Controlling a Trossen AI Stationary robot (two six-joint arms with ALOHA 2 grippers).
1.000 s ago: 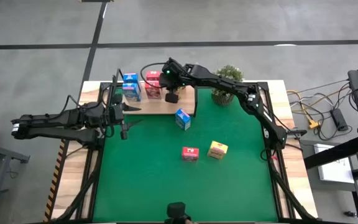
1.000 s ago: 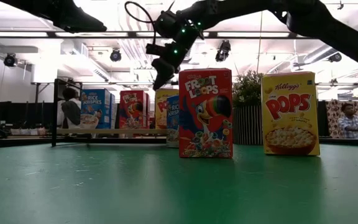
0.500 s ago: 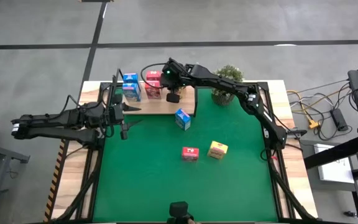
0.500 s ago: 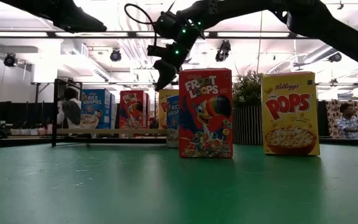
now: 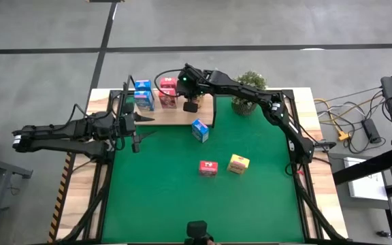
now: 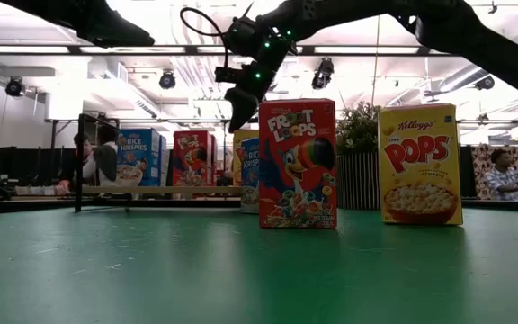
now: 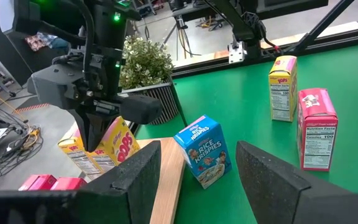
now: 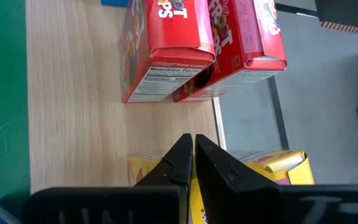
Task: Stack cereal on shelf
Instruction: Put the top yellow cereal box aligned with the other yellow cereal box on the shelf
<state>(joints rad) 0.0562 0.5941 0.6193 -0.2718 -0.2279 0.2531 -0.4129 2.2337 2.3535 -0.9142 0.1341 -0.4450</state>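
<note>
The wooden shelf lies at the mat's far left. On it stand blue boxes, red boxes and two yellow boxes, which the arm hides in the high view. My right gripper is shut and points down just over the yellow boxes. A blue box, a red box and a yellow box stand on the green mat. My left gripper is open and empty at the shelf's near left corner. My right gripper comes from above with its shut fingers at the top of the yellow boxes on the shelf. I cannot tell whether the fingers touch a box.
A potted plant stands at the far edge, right of the shelf. The green mat has free room toward its near side. People show in the room beyond the table.
My right gripper has drifted a little toward the table's right edge above the shelf and stays shut. A yellow box on the shelf has shifted a little to the right; the other boxes have kept their places.
</note>
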